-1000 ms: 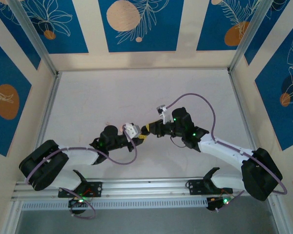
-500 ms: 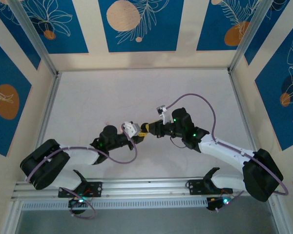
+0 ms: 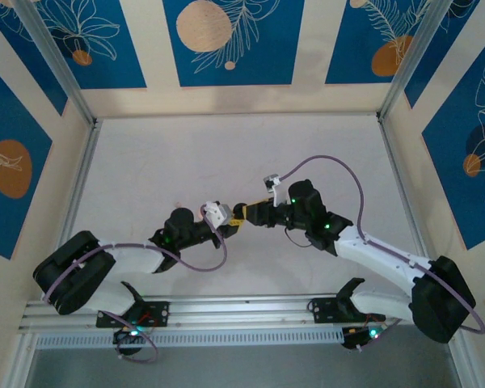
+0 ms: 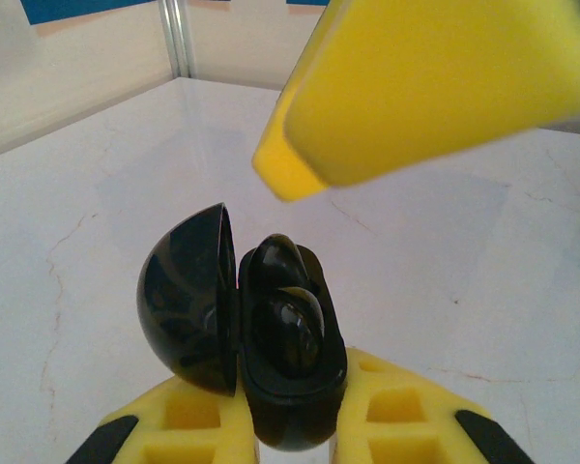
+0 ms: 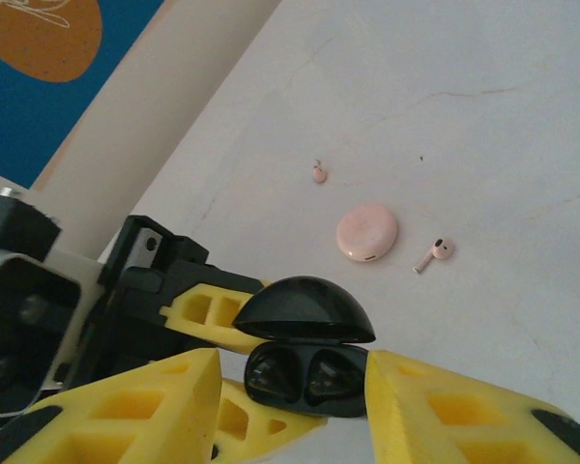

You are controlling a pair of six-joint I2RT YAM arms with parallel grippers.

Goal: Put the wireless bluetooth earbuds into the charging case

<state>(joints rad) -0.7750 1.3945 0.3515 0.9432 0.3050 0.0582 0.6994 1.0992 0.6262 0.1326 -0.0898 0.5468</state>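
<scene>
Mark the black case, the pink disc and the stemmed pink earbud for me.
black case [image 5: 304, 311], right wrist view, on its open lid.
pink disc [image 5: 367, 232], right wrist view, centre of its top.
pink earbud [image 5: 442, 248], right wrist view, on its head.

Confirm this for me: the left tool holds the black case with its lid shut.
Not quite. The left tool holds the black case with its lid open, not shut; the left wrist view shows it.
</scene>
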